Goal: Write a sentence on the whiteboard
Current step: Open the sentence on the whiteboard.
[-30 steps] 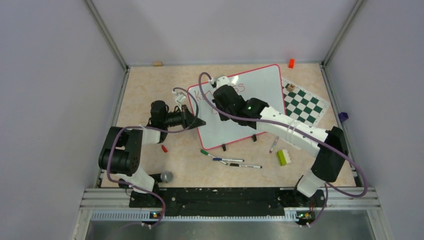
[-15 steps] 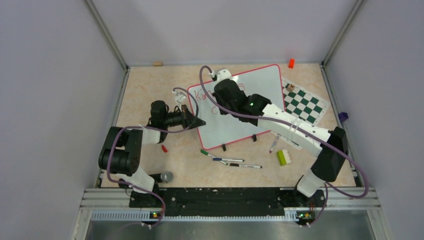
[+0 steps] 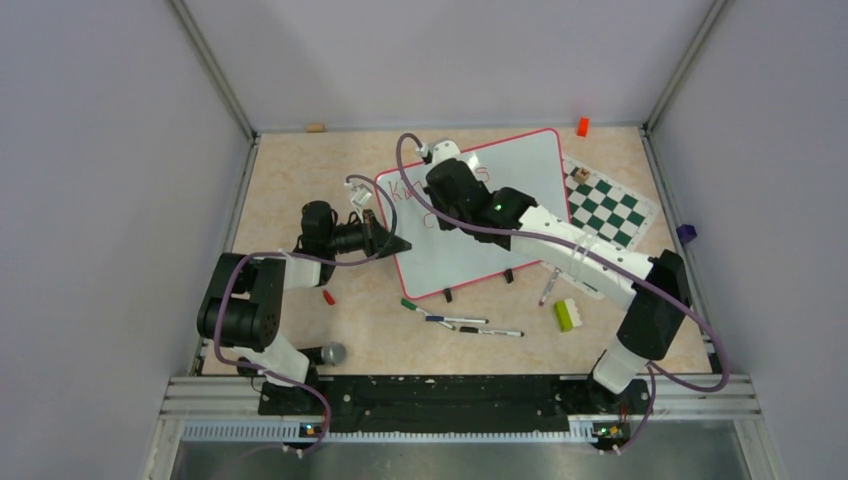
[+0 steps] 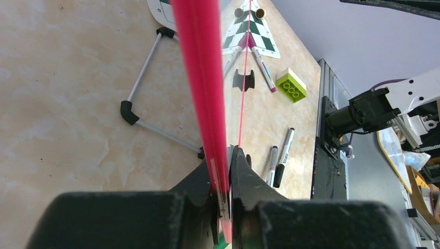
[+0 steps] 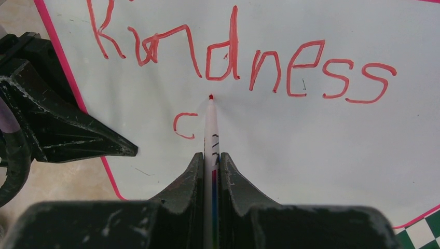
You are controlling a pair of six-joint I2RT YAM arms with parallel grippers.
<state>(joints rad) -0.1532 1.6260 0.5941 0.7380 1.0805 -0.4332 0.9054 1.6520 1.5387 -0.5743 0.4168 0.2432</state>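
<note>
On the whiteboard point(image 5: 321, 150), "Kindness" and one "c" of the sentence point(image 5: 234, 46) stand written; remainder pending. My right fingers point(image 5: 227, 174) grip the marker point(image 5: 210, 129); left fingers point(image 4: 241, 171) clamp the frame point(image 4: 200, 78).

Board point(image 3: 455, 262), left edge: left gripper point(image 3: 403, 243) clamped on the frame, so that side is blocked.
Over board: right gripper point(image 5: 210, 155) with pen point(image 5: 211, 129) at far left, arm crossing from near right; near left part open.
Near of board: markers point(image 3: 470, 324) and brick point(image 3: 565, 314) lie in the way.
Right: chess mat point(image 3: 608, 208) just beside board.
Far left: bare table point(image 3: 300, 170), open way.
</note>
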